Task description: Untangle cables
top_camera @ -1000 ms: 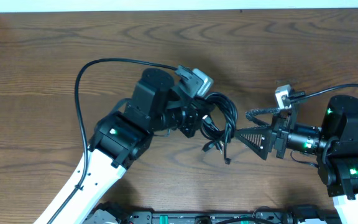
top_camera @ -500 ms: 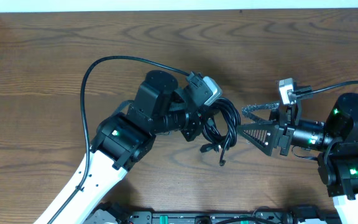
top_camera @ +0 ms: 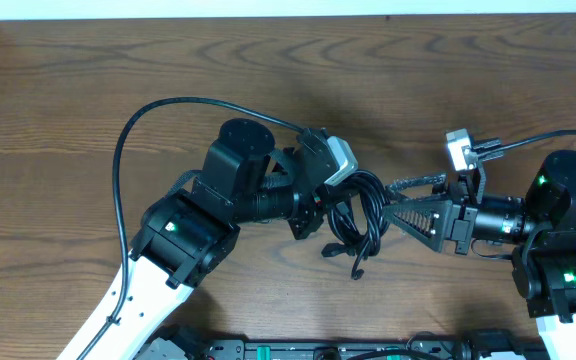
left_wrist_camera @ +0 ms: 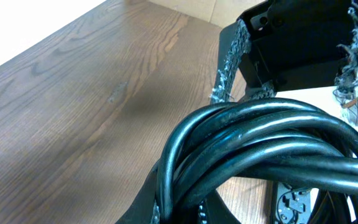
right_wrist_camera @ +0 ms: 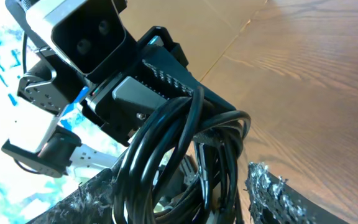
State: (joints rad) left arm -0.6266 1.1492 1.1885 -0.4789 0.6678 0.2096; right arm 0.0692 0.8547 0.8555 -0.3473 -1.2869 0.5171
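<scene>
My left gripper [top_camera: 320,205] is clamped on the cables [top_camera: 366,205], jaws pressed together on the left side of the bundle and holding it up off the table [top_camera: 98,90]. From my left wrist the bundle fills the foreground as a thick arc of glossy black strands lying tight against each other, so I judge the knot is not yet loosened. A couple of plug ends [top_camera: 355,268] dangle below the loops, toward the near edge.

To the right, my right gripper [top_camera: 392,199] faces the bundle with its jaws apart. My right wrist shows its fingers [right_wrist_camera: 272,193] on either side of the loops, the strands running down between them. I cannot tell whether either finger touches a strand.

The step in hand, as I read it, is taking a second hold: one side is anchored, the other is placed to pick a loop and pull it free. The next move calls for bringing the right jaws together on just one or two outer strands, not the whole bunch, then drawing them away to the right while the left holds firm. If I catch the whole bundle, pulling will only tighten it.
</scene>
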